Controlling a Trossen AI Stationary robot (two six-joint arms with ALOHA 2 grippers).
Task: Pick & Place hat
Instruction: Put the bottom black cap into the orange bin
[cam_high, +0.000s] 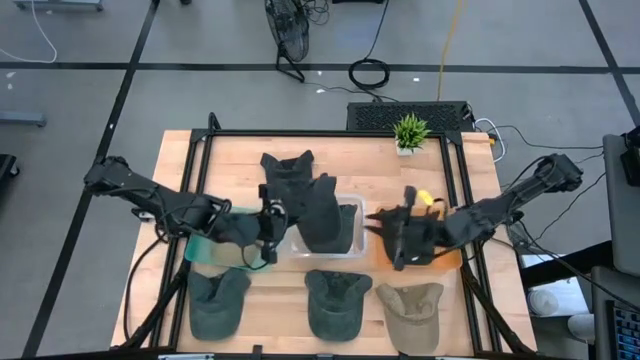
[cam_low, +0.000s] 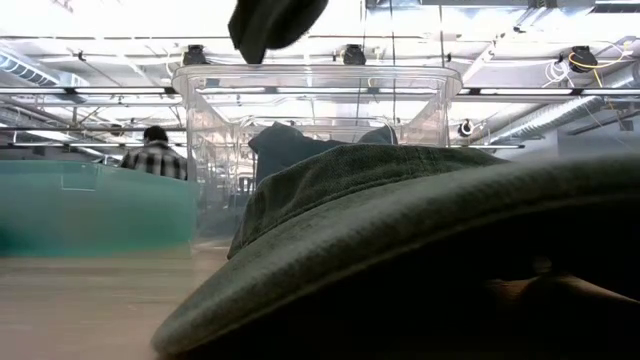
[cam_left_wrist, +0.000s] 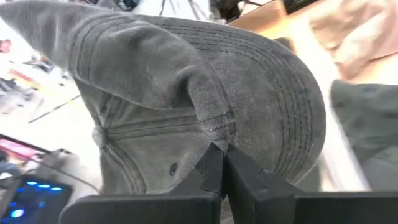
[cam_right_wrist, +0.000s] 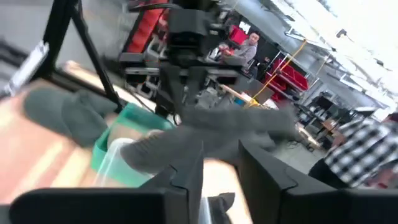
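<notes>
Overall, we list the scene from largest to smallest.
Table (cam_high: 240, 150): we see a wooden top inside a black frame, with both arms reaching in from the sides.
Clear bin (cam_high: 350, 215): we find it at the middle of the table, a dark cap already lying inside it.
Teal bin (cam_high: 200, 248): we see it just left of the clear bin, under the left arm.
Held hat (cam_high: 300, 190): we see this dark grey cap hanging over the clear bin's left half, its brim spread toward the near edge.
Row of hats: we count a dark one (cam_high: 217, 300), another dark one (cam_high: 337, 300) and a tan one (cam_high: 410, 305) along the near edge.
Left claw (cam_left_wrist: 219, 163): we see its fingers pressed together, pinching a fold of the held hat's crown.
Right claw (cam_right_wrist: 219, 163): we see it beside the clear bin's right wall, fingers partly spread with a gap between them, gripping nothing.
Small plant (cam_high: 409, 131): we note it at the far edge.
</notes>
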